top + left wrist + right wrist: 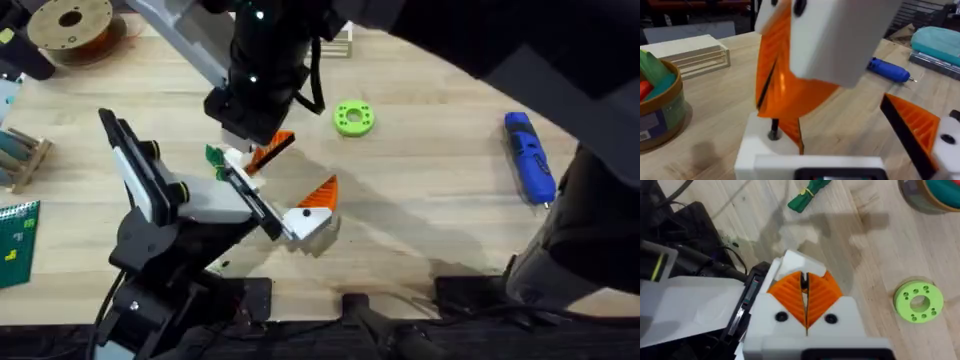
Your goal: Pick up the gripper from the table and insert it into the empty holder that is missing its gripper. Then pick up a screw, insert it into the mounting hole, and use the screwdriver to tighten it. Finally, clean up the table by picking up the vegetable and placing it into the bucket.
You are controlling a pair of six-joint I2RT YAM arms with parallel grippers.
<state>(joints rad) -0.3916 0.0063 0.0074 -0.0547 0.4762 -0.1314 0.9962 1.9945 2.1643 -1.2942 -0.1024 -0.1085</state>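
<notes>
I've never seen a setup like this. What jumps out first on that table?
Mid-table, the right gripper with its bright orange pads pressed together comes down right at the left arm's white holder. One of the left arm's two orange pads sticks out nearby. Further off lie a green ring and a blue screwdriver.

No readable words, brand names, numbers or signs anywhere. Pale label (647,131) stuck low on the tub's (662,120) brown outer wall, printing on it too blurred to make out. Green board (17,243) at the left edge of the table (440,210), marked with small yellow and white patches, none legible as letters or digits.
</notes>
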